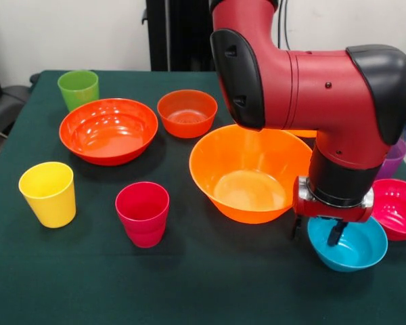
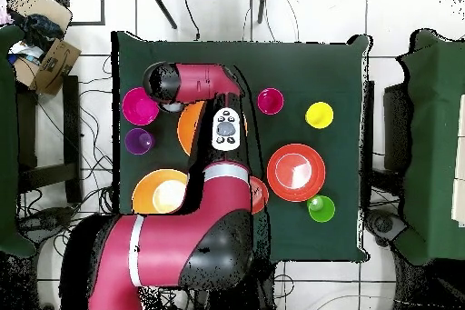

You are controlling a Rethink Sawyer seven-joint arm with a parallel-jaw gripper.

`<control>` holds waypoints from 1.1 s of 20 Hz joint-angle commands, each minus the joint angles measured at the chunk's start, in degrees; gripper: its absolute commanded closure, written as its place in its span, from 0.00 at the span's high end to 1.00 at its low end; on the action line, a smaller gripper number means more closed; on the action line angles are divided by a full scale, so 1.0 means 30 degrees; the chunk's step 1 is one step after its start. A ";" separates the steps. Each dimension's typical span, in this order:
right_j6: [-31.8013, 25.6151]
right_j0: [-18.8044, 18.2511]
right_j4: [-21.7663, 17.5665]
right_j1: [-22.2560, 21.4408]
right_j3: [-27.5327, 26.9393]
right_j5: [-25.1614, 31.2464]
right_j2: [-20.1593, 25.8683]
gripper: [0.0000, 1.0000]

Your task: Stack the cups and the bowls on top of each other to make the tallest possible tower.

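While empty, blue bowl (image 1: 348, 247) beneath tool (image 1: 316, 232)

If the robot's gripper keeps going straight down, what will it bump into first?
Most likely the blue bowl. The gripper points down and hangs right above it, over its near-left rim, though how high above is hard to judge.

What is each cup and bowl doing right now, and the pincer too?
Green cup: upright, alone.
Yellow cup: upright, alone.
Crimson-pink cup: upright, alone.
Wide red-orange bowl: upright, empty.
Large orange bowl: upright, empty.
Blue bowl: under the pincer.
Pincer: over the blue bowl, grip unclear.
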 commanded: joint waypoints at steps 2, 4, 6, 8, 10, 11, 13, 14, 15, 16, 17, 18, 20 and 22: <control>-0.5199 -0.0415 -0.2181 0.0081 0.2076 0.0208 0.2404 1.00; -0.5185 -0.0414 -0.2220 0.0075 0.2087 0.0186 0.2423 1.00; -0.5159 -0.0409 -0.2268 0.0053 0.2125 0.0161 0.2437 1.00; -0.5104 -0.0396 -0.2323 0.0047 0.2144 0.0124 0.2453 1.00; -0.5049 -0.0365 -0.2389 0.0092 0.2039 0.0153 0.2436 1.00; -0.5013 -0.0352 -0.2441 0.0120 0.1991 0.0159 0.2431 1.00; -0.4856 -0.0325 -0.2618 0.0160 0.1951 0.0066 0.2429 1.00; -0.4754 -0.0292 -0.2733 0.0201 0.1903 -0.0002 0.2398 1.00; -0.4700 -0.0288 -0.2825 0.0239 0.1857 -0.0045 0.2400 1.00; -0.4632 -0.0293 -0.2917 0.0264 0.1859 -0.0142 0.2403 1.00; -0.4555 -0.0281 -0.3011 0.0306 0.1812 -0.0209 0.2385 1.00; -0.4486 -0.0270 -0.3105 0.0342 0.1782 -0.0276 0.2369 1.00; -0.4346 -0.0249 -0.3283 0.0452 0.1654 -0.0412 0.2325 1.00; -0.4186 -0.0238 -0.3470 0.0510 0.1633 -0.0614 0.2267 1.00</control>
